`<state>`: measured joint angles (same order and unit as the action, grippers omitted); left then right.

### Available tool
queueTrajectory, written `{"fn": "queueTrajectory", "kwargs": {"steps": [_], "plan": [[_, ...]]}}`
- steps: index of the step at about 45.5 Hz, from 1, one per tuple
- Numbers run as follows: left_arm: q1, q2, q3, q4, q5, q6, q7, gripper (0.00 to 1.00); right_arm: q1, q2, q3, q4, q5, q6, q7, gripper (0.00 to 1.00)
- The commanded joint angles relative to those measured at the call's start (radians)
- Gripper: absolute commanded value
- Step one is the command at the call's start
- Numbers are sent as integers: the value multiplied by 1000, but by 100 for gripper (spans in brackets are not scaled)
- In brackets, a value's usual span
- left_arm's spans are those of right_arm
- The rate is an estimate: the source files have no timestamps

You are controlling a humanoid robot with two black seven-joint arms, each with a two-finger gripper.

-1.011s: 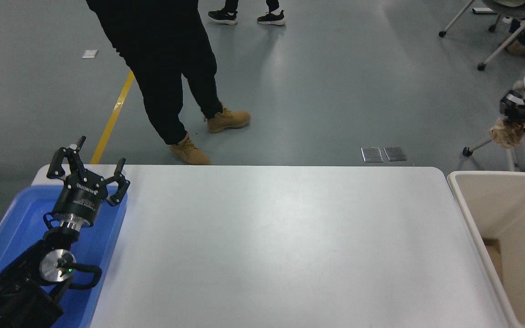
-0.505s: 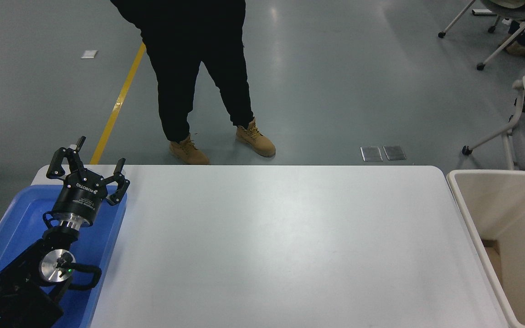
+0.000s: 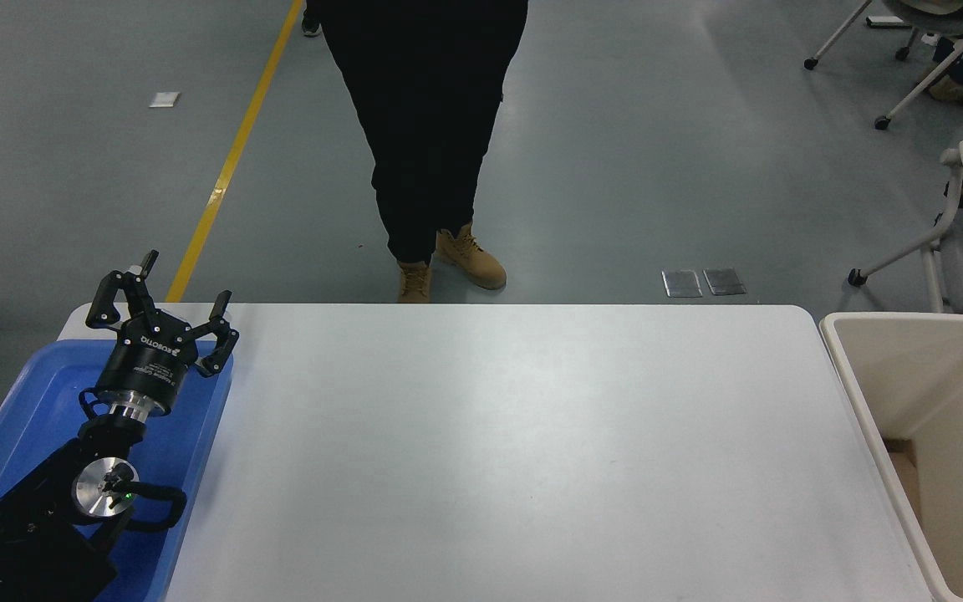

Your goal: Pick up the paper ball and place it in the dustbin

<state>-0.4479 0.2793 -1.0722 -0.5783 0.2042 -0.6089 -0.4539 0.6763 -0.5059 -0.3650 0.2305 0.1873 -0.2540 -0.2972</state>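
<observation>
Grey floor surrounds a white tabletop (image 3: 515,451). No crumpled brown paper ball shows; being light and soft, it would take a gentle squeeze anywhere. Cream plastic dustbin (image 3: 858,401) stands right. Parked left tool (image 3: 162,311) spread apart; right tool barely visible, state untellable.

White flat table top (image 3: 515,451), plain. Cream-beige plastic bin (image 3: 853,385), brown patch low inside. Blue plastic tray (image 3: 38,393). Black robot gripper (image 3: 162,313) with white letters, shiny silver ring below, tiny green light. Grey floor (image 3: 699,167), yellow line. Person in black trousers (image 3: 427,125), tan boots (image 3: 469,259).
</observation>
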Motion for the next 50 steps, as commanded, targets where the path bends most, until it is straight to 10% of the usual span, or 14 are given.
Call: {"fn": "queueTrajectory", "kwargs": {"steps": [1, 8, 50], "plan": [[0, 0, 0, 0, 0, 0, 0, 98, -24, 20, 9, -19, 3, -7, 0, 39], [0, 0, 0, 0, 1, 1, 0, 98, -23, 18, 6, -19, 1, -4, 0, 100], [0, 0, 0, 0, 0, 1, 0, 98, 331, -6, -170, 162, -35, 25, 4, 100]]}}
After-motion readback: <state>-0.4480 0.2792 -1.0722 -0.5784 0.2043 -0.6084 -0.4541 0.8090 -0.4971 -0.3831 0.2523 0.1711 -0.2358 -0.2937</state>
